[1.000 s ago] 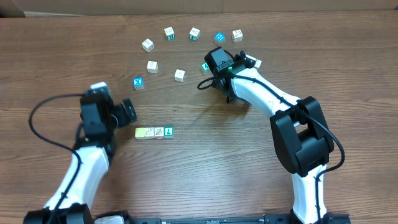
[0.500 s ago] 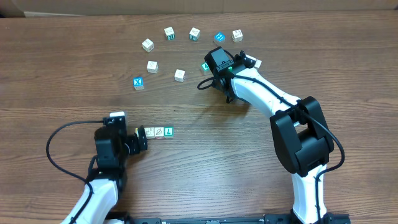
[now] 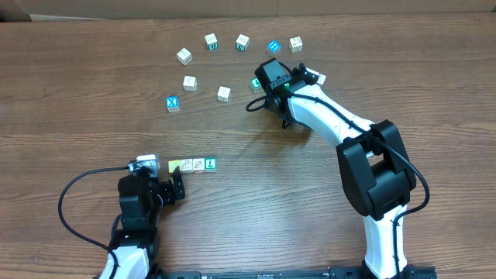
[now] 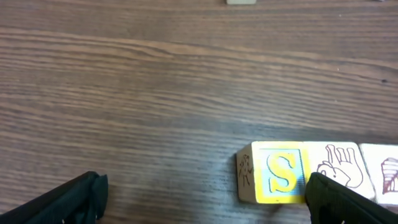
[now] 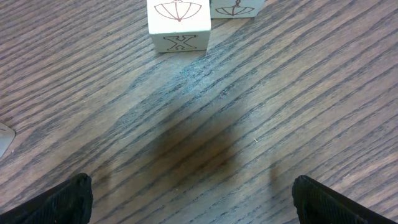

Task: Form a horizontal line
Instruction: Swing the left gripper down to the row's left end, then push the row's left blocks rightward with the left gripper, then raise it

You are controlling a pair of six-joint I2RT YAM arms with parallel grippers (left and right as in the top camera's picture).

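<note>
- left gripper (image 3: 177,186) has dropped back from the row (image 3: 192,164) to just below its yellow end, jaws wide, empty.
- right gripper (image 5: 193,202), up-right of the row, hasn't moved, jaws wide, empty.
- only the left wrist shows the yellow cube's (image 4: 280,173) "s".

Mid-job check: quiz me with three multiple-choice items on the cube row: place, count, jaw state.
1. The row lies: A at the table's far edge; B just ahead of the left jaws; C off the table.
2. Cubes in the row: A two; B six; C four.
3. The left jaws are: A open, empty; B shut on a cube; C shut, empty.
Answers: 1 B, its left end sits by them overhead; 2 C, yellow, two white, green; 3 A, wrist view shows fingers apart, nothing between.
</note>
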